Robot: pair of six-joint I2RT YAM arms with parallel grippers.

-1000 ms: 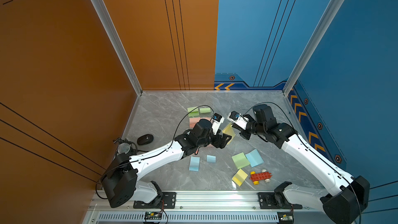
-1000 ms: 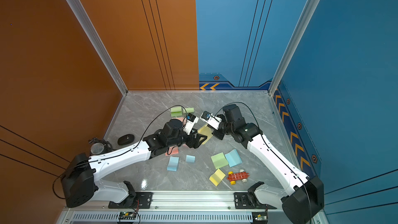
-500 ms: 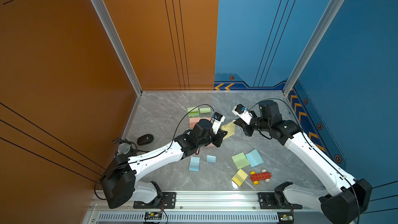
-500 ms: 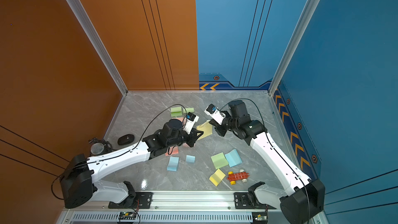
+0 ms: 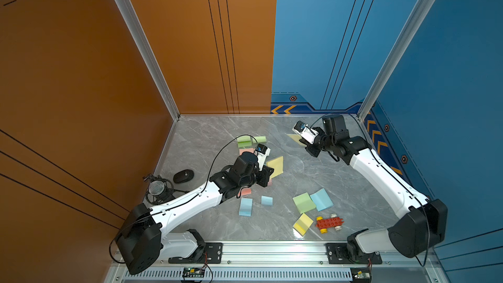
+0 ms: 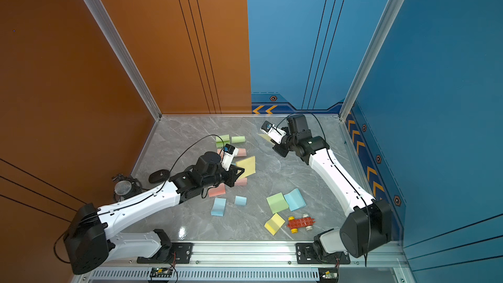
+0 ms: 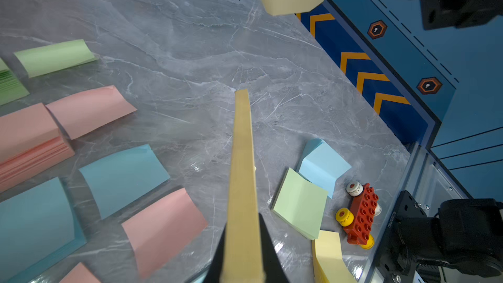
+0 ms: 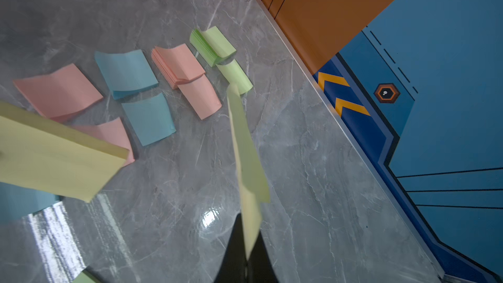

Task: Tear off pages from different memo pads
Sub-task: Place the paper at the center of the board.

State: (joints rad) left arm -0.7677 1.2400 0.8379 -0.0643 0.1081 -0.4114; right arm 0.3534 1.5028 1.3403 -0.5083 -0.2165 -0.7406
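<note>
Right arm (image 5: 381, 175) has its jaws pinched on a loose yellow page (image 5: 295, 138), up near the back wall, the sheet trailing out ahead of them toward the green page (image 8: 235, 76). Left arm (image 5: 190, 200) has its jaws clamped on the yellow memo pad (image 5: 275, 166), mid-surface and well apart. Bare marble surface (image 5: 313, 170) lies below the page. I reckon the roomier side is inward.

Our left gripper (image 5: 271, 172), arm stretched mid-table, clamps a yellow pad (image 5: 276, 165); our right gripper (image 5: 303, 143), high near the back, pinches a yellow page (image 5: 294, 138).
</note>
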